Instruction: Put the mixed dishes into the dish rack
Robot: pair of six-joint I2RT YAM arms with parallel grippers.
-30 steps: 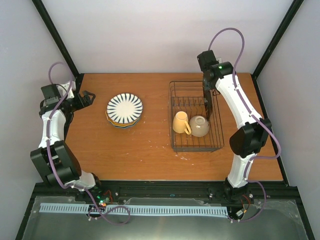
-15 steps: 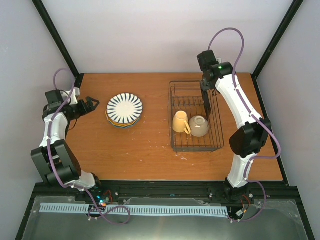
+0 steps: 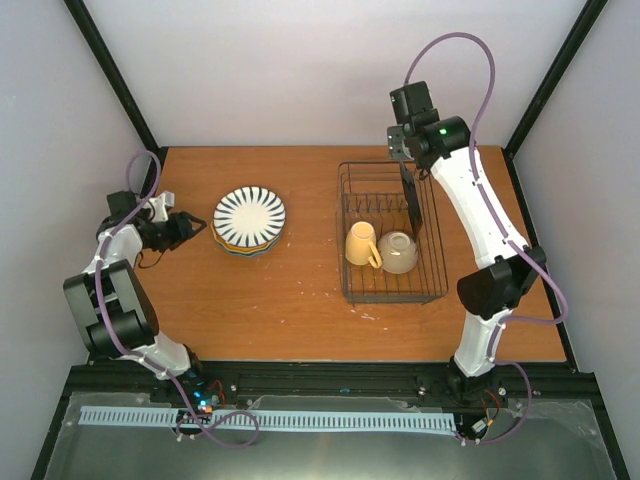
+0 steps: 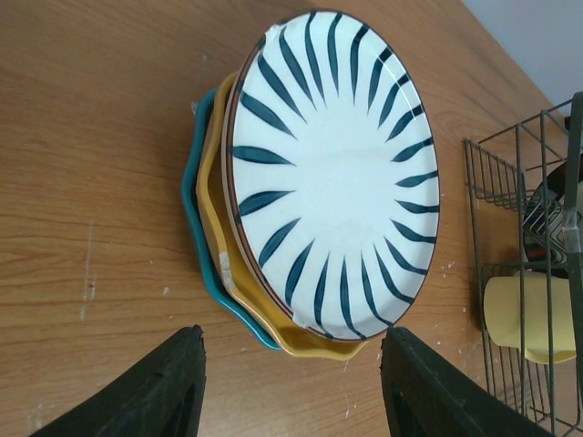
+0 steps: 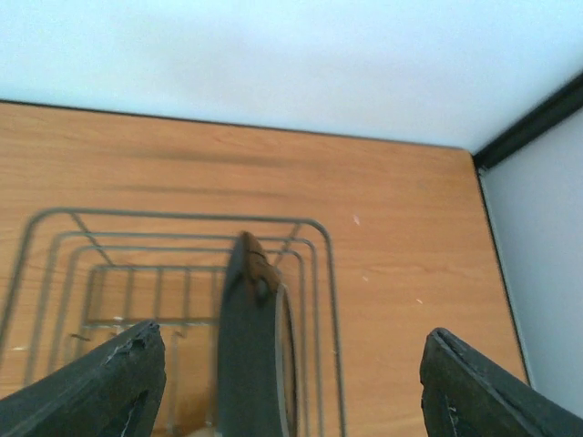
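A black-and-white striped plate (image 3: 249, 213) tops a stack on the table's left. In the left wrist view the striped plate (image 4: 332, 177) lies on an orange-yellow plate (image 4: 314, 344) and a blue plate (image 4: 202, 238). My left gripper (image 3: 192, 230) is open and empty, just left of the stack, its jaws still short of the near rim (image 4: 291, 396). The wire dish rack (image 3: 392, 290) holds a yellow mug (image 3: 361, 245), a cream bowl (image 3: 399, 252) and a dark-rimmed plate (image 3: 412, 203) standing on edge. My right gripper (image 3: 404, 152) is open and empty above that plate (image 5: 253, 346).
The rack's far wires (image 5: 182, 217) and bare wood show beyond the upright plate. In the left wrist view the rack (image 4: 510, 173) and the mug (image 4: 528, 314) lie to the right of the stack. Black frame posts stand at the back corners.
My left gripper has swung forward and right, nearly to the plate stack's edge. My right gripper has lifted and drawn back from the upright plate, which stays in the rack.
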